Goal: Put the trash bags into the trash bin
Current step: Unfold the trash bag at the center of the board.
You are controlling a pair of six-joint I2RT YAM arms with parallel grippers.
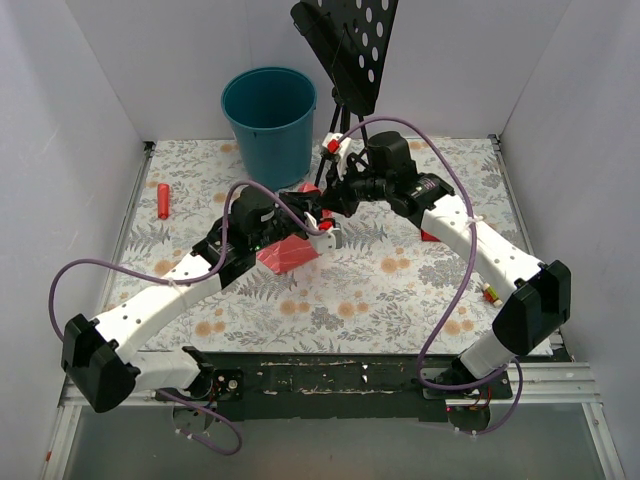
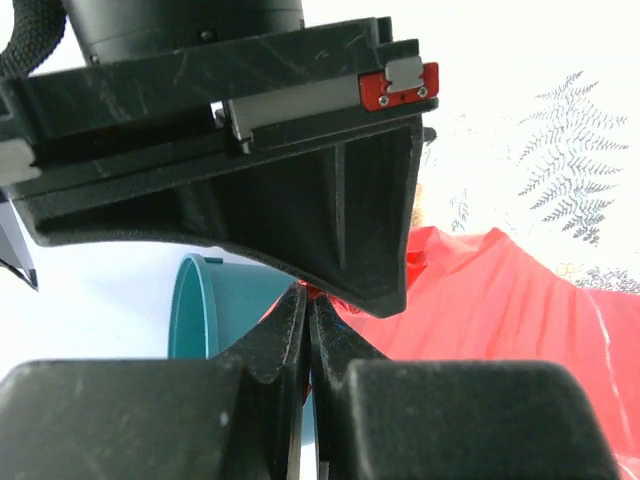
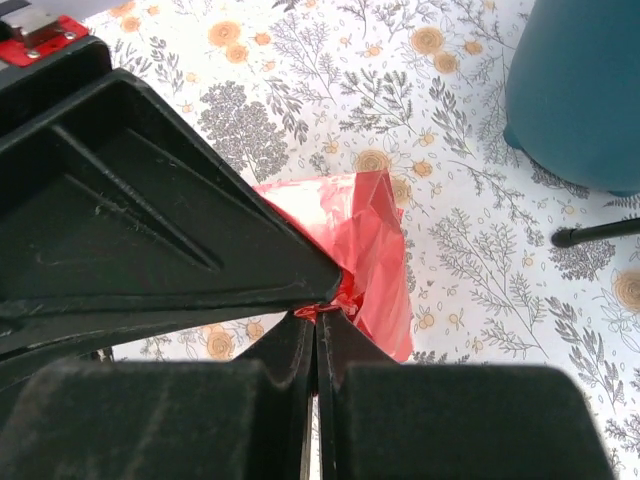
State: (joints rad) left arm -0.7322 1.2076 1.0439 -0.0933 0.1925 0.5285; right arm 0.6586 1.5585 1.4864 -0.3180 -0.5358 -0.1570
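ref. landmark: trash bin [image 1: 269, 120], teal, standing upright at the far edge of the floral surface [image 1: 400, 290], mouth facing up.

trash bag [image 1: 287, 252]: red translucent film, crumpled, hanging above the surface on the near side of the trash bin, toward the arm bases. it is sitting fully outside the rim and is not touching the bin wall.

left claw [image 1: 318, 226]: jaws are pressing together and pinching a fold of the trash bag. in the left wrist view the left claw [image 2: 306, 305] is showing a sliver of red film at the tips, w/ the rest of the trash bag [image 2: 500, 300] fanning out to one side and the trash bin [image 2: 192, 305] standing behind.

right claw [image 1: 335, 205]: jaws are likewise pressing together and pinching the same film. in the right wrist view the right claw [image 3: 315, 318] is gripping the top of the trash bag [image 3: 365, 250]; the trash bin [image 3: 580, 90] is sitting beyond it.

both claws are meeting almost tip to tip, in front of the trash bin and slightly to its right.

misc.: a red cylinder [image 1: 163, 200] is lying front-left of the trash bin, well apart. a black perforated stand [image 1: 350, 45] is rising just right of the bin.
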